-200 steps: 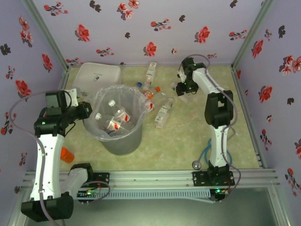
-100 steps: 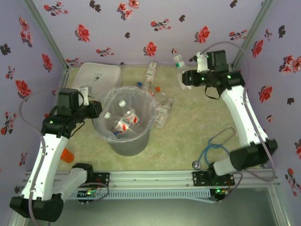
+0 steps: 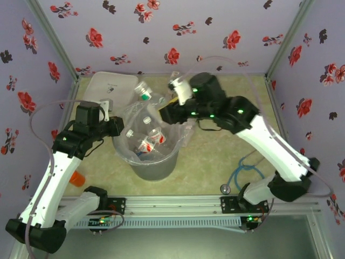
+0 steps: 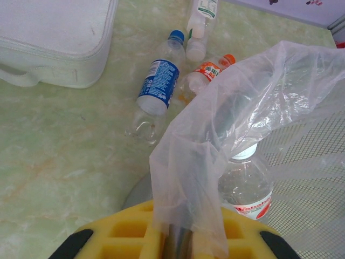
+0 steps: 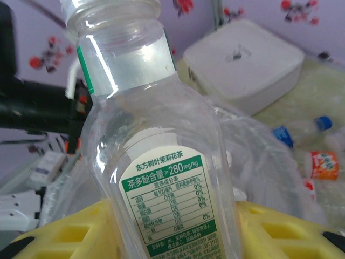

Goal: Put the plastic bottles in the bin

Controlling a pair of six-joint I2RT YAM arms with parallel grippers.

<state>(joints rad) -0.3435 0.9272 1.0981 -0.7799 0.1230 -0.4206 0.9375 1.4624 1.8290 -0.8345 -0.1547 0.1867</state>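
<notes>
Your right gripper (image 5: pixel 178 232) clamped on a clear green-labelled bottle (image 5: pixel 161 162), held above the bin's (image 3: pixel 153 166) far rim, your left gripper (image 4: pixel 172 234) pinching the bin's left rim and bag liner (image 4: pixel 215 135), several bottles (image 3: pixel 146 139) inside the bin, at least 4 loose bottles (image 4: pixel 159 89) on the table (image 4: pixel 64 140) beyond and beside the bin.

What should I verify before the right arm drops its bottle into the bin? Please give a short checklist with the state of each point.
1. Grip: the right gripper is shut on the bottle, which sits between its yellow fingers: ok.
2. Support: the left gripper pinches the rim of the bin together with the bag: ok.
3. Bottle over the opening: cannot tell; from above it appears near the far rim.
4. Room inside: ok; only a few bottles lie at the bottom.
5. Bag mouth open: ok, though one fold stands up beside the left gripper.
</notes>
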